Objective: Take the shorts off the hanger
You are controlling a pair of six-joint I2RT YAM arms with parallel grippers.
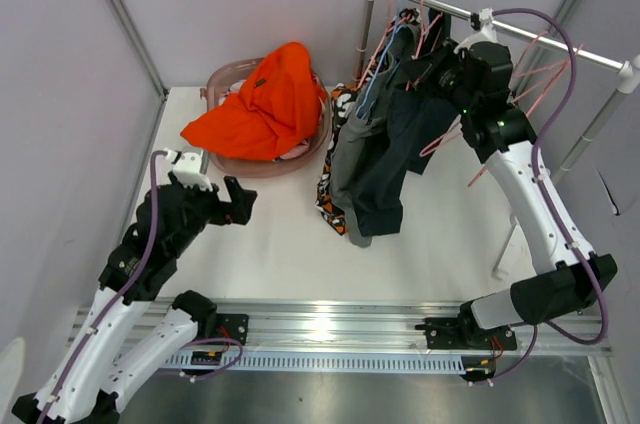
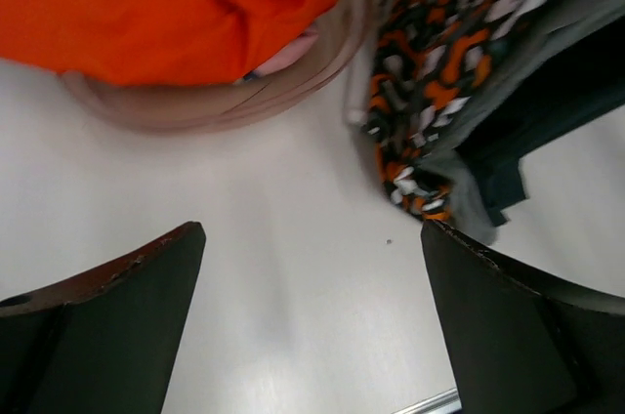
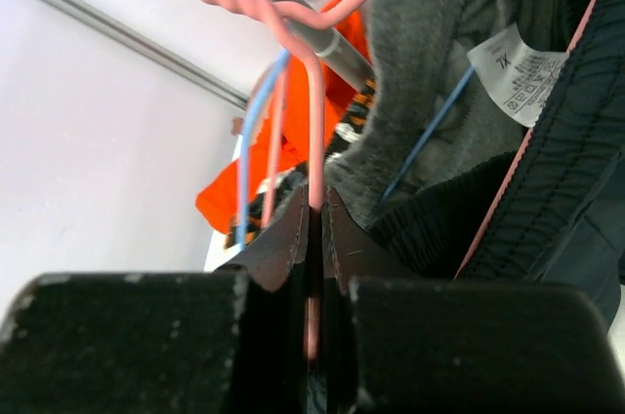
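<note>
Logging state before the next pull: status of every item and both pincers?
left pincer: open, empty
right pincer: shut on pink hanger
orange shorts: off hanger, heaped in basket
charcoal shorts: hanging from rail
grey shorts: hanging from rail
blotch-patterned shorts: hanging, lower end near table

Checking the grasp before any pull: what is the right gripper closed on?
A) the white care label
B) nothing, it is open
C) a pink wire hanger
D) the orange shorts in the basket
C: in the right wrist view the right gripper has its fingers pinched together on a pink wire hanger that runs down between them.
</note>
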